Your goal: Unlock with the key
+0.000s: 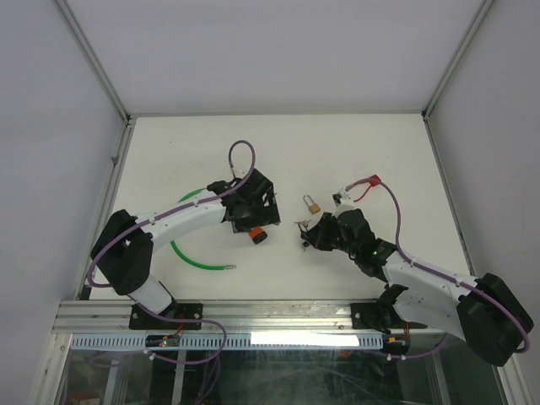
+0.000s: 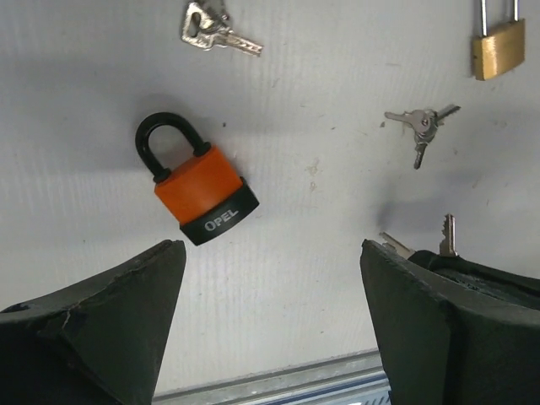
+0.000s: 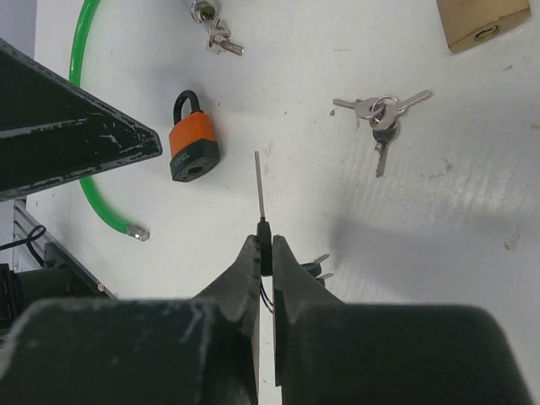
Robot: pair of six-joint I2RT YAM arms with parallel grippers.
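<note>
The right claw point(image 3: 265, 253) is closed on a key point(image 3: 259, 181), with the blade sticking out in front of its fingers, so the picking up seems done. The orange padlock point(image 2: 202, 190) lies flat on the table, to the left of that claw. Its shackle is shut and nothing holds it. The left claw point(image 2: 272, 253) hangs over it, jaws wide apart and empty. I think what is left is to grip the lock, put the key in and turn it.
</note>
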